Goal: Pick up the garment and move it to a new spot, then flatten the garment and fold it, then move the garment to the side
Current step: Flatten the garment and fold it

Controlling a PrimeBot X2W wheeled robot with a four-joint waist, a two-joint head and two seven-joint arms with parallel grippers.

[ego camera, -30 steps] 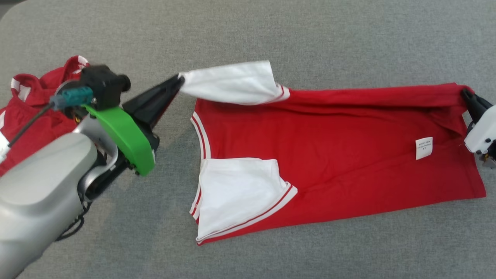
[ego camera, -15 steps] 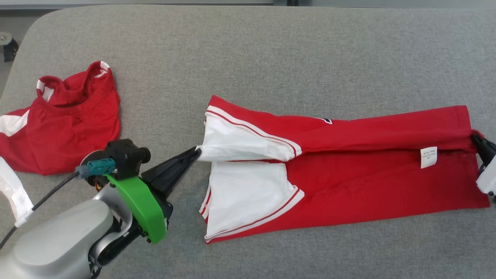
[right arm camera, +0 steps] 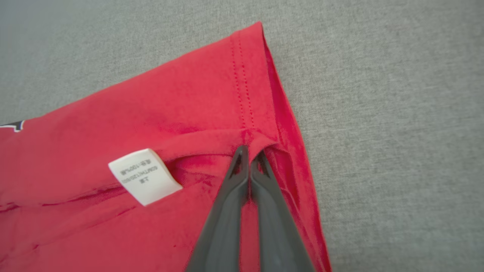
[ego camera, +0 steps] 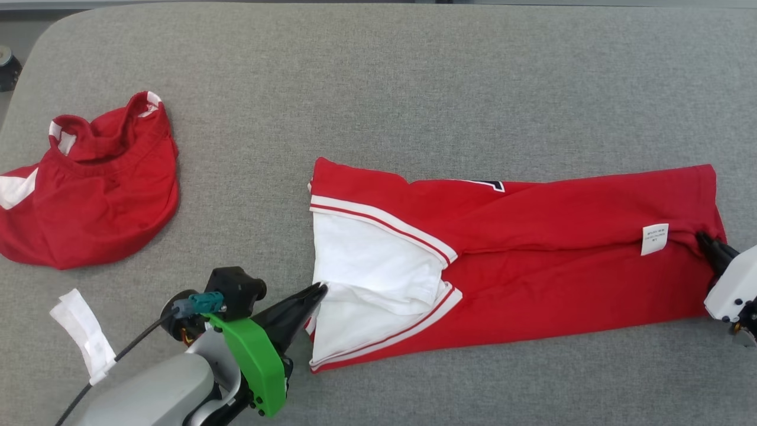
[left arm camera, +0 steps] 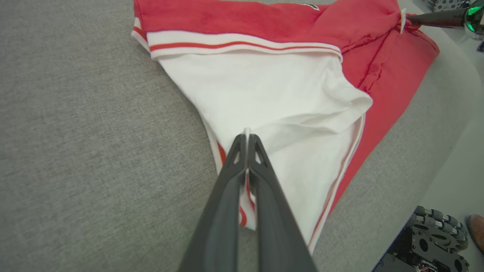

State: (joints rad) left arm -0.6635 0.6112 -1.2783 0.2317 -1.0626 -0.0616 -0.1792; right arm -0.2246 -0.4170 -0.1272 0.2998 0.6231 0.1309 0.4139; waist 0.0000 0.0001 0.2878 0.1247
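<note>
The garment [ego camera: 532, 248], a red shirt with white sleeves, lies lengthwise on the grey padded table [ego camera: 414, 89], its far half folded over the near half. My left gripper [ego camera: 319, 290] is shut on the edge of the upper white sleeve [left arm camera: 264, 87] at the garment's left end; the left wrist view has the fingertips [left arm camera: 247, 138] pinching white cloth. At the right end, my right gripper [ego camera: 704, 239] is shut on a fold of the red hem [right arm camera: 249, 145], beside a white care label [right arm camera: 143, 175].
A second red garment [ego camera: 100, 189] lies crumpled at the far left. A white strip [ego camera: 83, 334] lies near the front left edge. The left wrist view has the table's edge, a wheeled base [left arm camera: 435, 241] and a shoe [left arm camera: 477, 230] at lower right.
Both grippers have drawn the garment's far edge toward the near side, laying the upper sleeve over the lower one. The head camera has also shifted.
</note>
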